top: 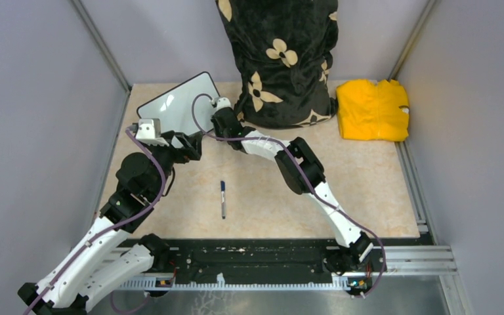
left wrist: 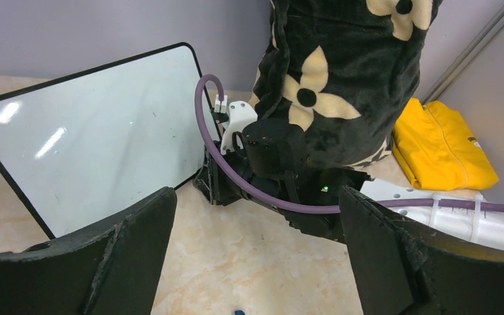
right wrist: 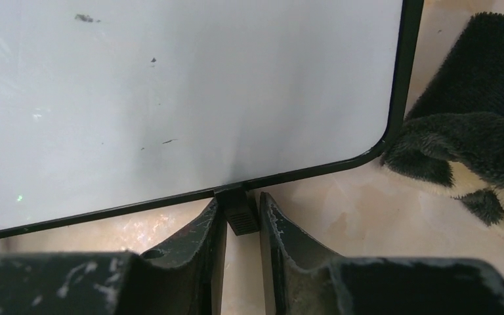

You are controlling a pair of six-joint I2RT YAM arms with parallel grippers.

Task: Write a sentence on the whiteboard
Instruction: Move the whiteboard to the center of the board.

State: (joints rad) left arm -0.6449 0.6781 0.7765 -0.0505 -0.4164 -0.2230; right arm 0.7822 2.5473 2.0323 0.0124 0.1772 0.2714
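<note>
The right hand [right wrist: 239,203] is closed to a narrow gap on a small black foot [right wrist: 238,218] at the lower edge of the whiteboard [right wrist: 170,85], with one finger on each side of it. The board's white face, inside a thin dark frame, carries glare and a few dark specks. It sits tilted at the back left of the bench [top: 367,184], its right corner just beside a black plush blanket [top: 282,59] patterned with cream flowers. The left hand [left wrist: 257,193] hovers near, its fingers spread wide and holding nothing, facing the board and the right hand. A marker [top: 223,199] lies mid-bench, well apart from both hands. A folded yellow cloth [top: 373,109] sits at the back right.
</note>
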